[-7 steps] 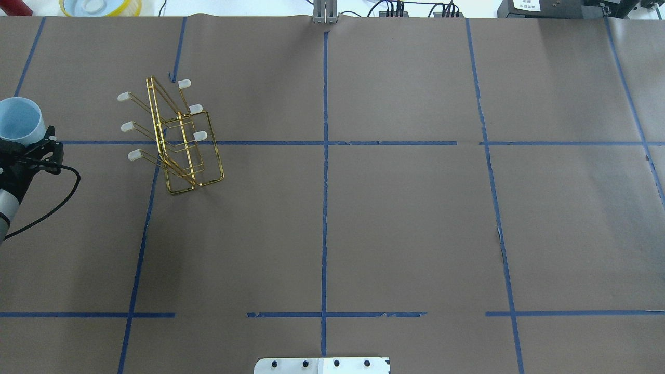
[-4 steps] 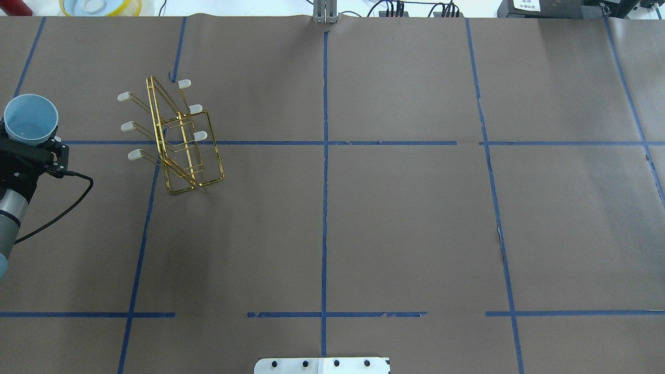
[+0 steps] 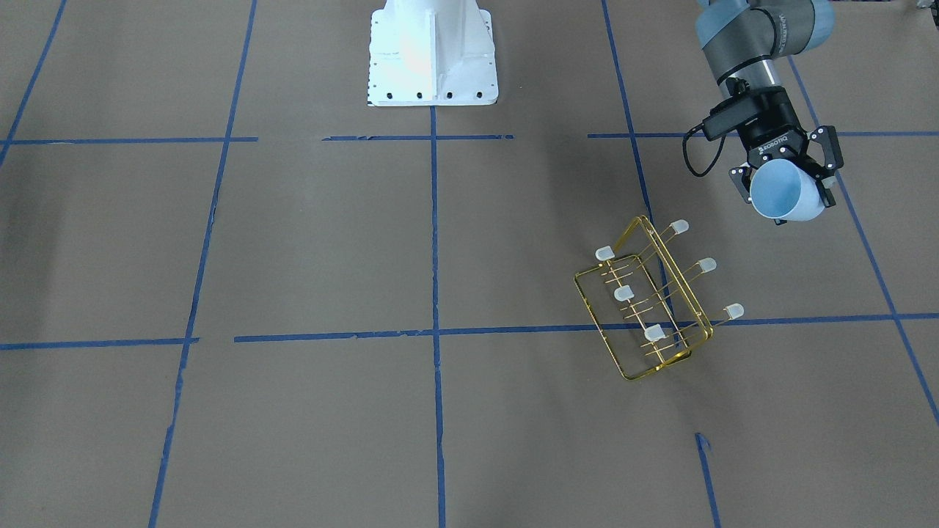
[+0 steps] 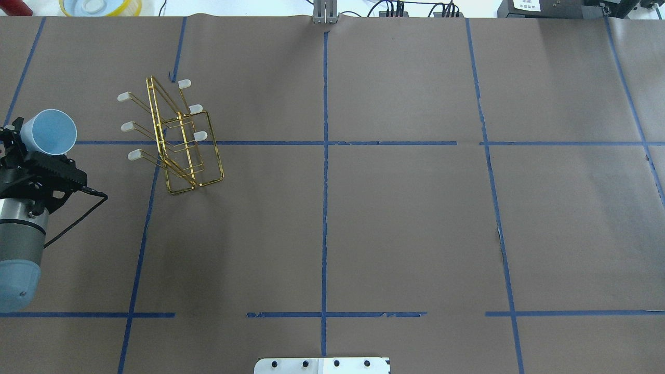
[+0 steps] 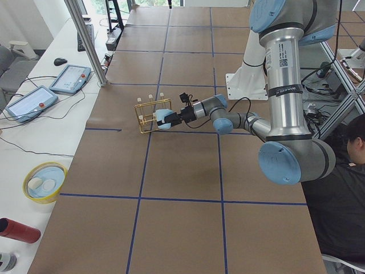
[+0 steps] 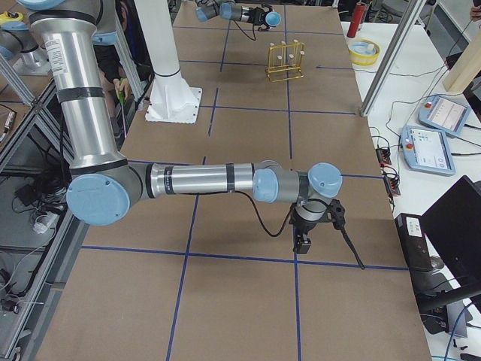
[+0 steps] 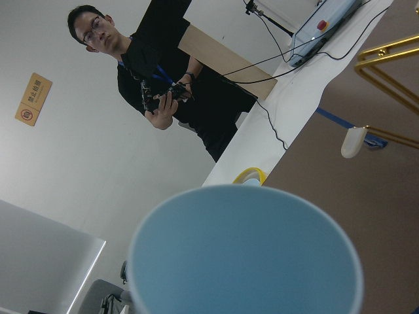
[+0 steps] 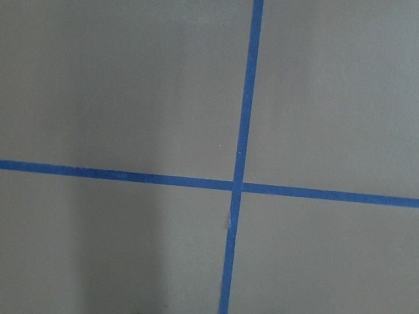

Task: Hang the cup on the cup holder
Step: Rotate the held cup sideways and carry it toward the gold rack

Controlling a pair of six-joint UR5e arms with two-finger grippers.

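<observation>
1. The cup (image 4: 51,132) is clamped between the fingers of the left gripper (image 3: 789,189) and held in the air, tipped on its side, with its mouth turned towards the cup holder (image 4: 179,140).
2. The cup holder stands on the table near the cup, not touching it; its capped prongs slope up towards the cup.
3. Judged from this, the carry to a prong is in hand. The mouth should be lined up with one cap, likely the nearest prong (image 3: 679,226), then slid along the prong's slope.
4. The light wire rack could be shoved by an off-centre push.
5. Nothing is seen between cup and rack.
6. The right gripper (image 6: 303,242) hangs low, well apart; it is open.
7. A yellow bowl (image 4: 101,6) lies beyond the table edge.
</observation>
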